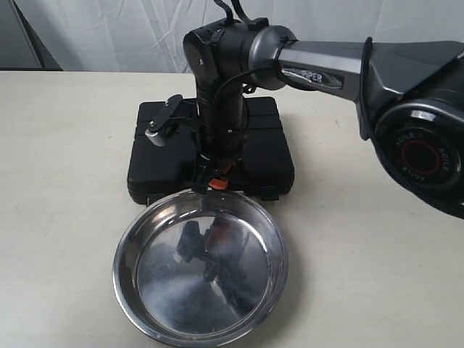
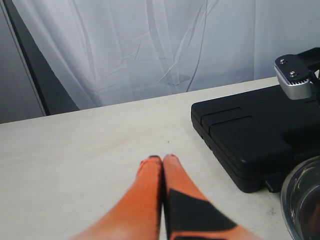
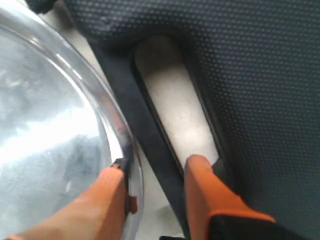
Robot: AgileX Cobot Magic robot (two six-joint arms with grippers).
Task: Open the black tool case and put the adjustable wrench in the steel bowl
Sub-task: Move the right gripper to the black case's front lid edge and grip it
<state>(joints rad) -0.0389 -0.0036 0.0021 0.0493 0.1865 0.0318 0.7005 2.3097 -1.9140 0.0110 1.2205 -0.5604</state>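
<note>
The black tool case [image 1: 268, 156] lies shut on the table, its handle end toward the steel bowl [image 1: 119, 268], which stands empty just in front of it. My right gripper [image 1: 212, 181] points down at the case's handle. In the right wrist view it [image 3: 155, 167] is open and straddles the handle bar [image 3: 150, 135]: one fingertip [image 3: 197, 165] is in the cutout, the other [image 3: 112, 175] is over the bowl's rim [image 3: 107, 107]. My left gripper [image 2: 162, 159] is shut on nothing, high over bare table beside the case [image 2: 260, 130]. The adjustable wrench is hidden.
The right arm [image 1: 319, 69] reaches across over the case, and its wrist camera mount [image 1: 161, 123] sticks out above the lid. White curtain [image 2: 150, 45] hangs behind the table's far edge. The bowl's rim [image 2: 287, 192] shows beside the case in the left wrist view.
</note>
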